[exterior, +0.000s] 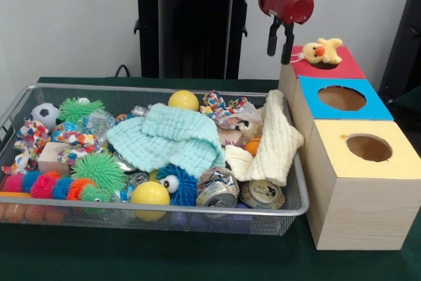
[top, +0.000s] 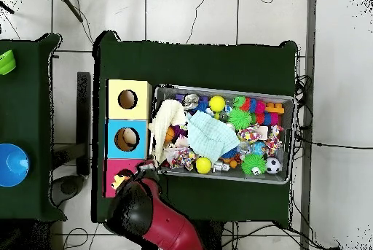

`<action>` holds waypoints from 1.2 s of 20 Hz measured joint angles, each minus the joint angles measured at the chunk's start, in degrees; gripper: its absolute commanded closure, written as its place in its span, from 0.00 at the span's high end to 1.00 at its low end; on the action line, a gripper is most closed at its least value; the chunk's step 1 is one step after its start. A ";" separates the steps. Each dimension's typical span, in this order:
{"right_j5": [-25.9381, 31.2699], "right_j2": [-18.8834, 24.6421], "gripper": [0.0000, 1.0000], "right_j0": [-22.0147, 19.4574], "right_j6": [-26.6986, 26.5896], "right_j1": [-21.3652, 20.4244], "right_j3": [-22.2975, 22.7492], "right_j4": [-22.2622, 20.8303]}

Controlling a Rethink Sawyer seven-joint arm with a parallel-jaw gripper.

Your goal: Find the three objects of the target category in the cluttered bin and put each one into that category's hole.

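While the hand [exterior: 279, 44] hangs over the far end of the row of boxes, its two dark fingers [exterior: 272, 37] point down, a little apart, with nothing between them; it is open and empty.

Going left to right in the front view, the wire bin [exterior: 39, 218] fills most of the green tabletop [exterior: 164, 258]. At its left end lie a small soccer ball [exterior: 45, 114], a spiky green ball [exterior: 79, 108], a knotted rope toy [exterior: 26, 144] and a wooden block [exterior: 52, 156]. Along the near wall stretches a fuzzy caterpillar [exterior: 49, 185] in pink, blue and orange, with a second spiky green ball [exterior: 99, 170] just behind it. A mint cloth [exterior: 168, 137] covers the middle, and a yellow ball [exterior: 183, 101] sits beyond it. Nearer the front are another yellow ball [exterior: 150, 194], a blue furry toy [exterior: 179, 185] with googly eyes, and two crushed cans [exterior: 217, 189] [exterior: 262, 193] side by side. A cream towel [exterior: 276, 139] drapes over the bin's right end (an orange ball [exterior: 252, 145] peeks out beside it).

Right of the bin stand three boxes, touching: the yellow box [exterior: 358, 189] nearest, the blue box [exterior: 342, 100] in the middle, the red box [exterior: 322, 67] farthest. Each has a round hole on top. A yellow plush duck [exterior: 321, 51] rests at the red box's hole, right of the hand and apart from it.

From overhead, the arm [top: 156, 221] reaches over the red box [top: 116, 178].
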 measured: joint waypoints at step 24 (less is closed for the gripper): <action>1.41 4.00 1.00 -0.74 2.09 1.99 1.03 2.15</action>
